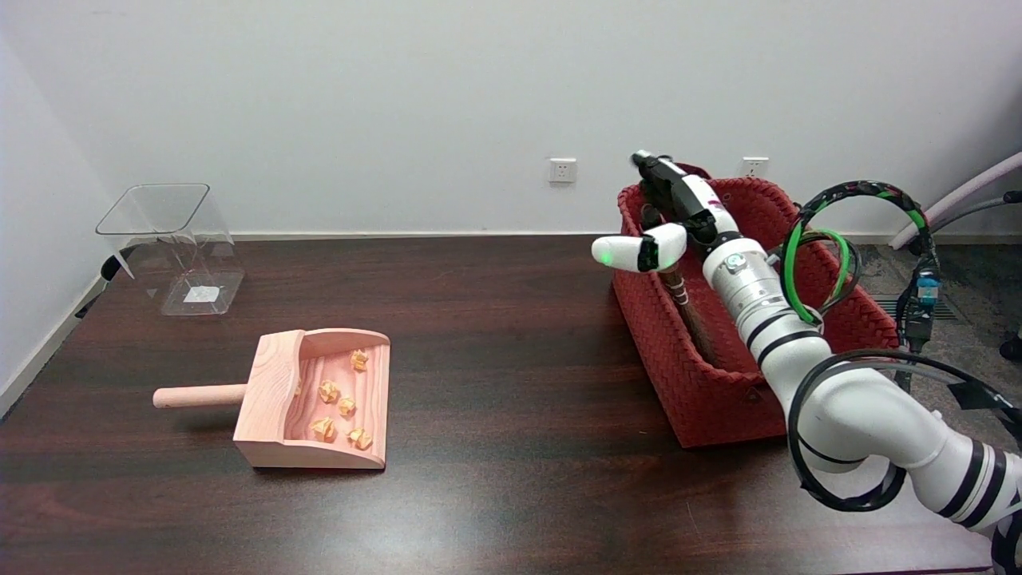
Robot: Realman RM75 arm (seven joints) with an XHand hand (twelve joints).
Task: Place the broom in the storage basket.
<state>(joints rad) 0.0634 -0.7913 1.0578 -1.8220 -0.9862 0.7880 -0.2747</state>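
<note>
You have one head view, set above the near side of the dark table (pixel 495 319) and looking down and across it toward the white wall (pixel 447 96). It stands well back, taking in nearly the whole tabletop.

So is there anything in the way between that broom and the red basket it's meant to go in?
Nothing visible. The broom already slants down inside the storage basket, and the right hand is over the basket at the broom's upper end. It is not gripping the broom.
</note>
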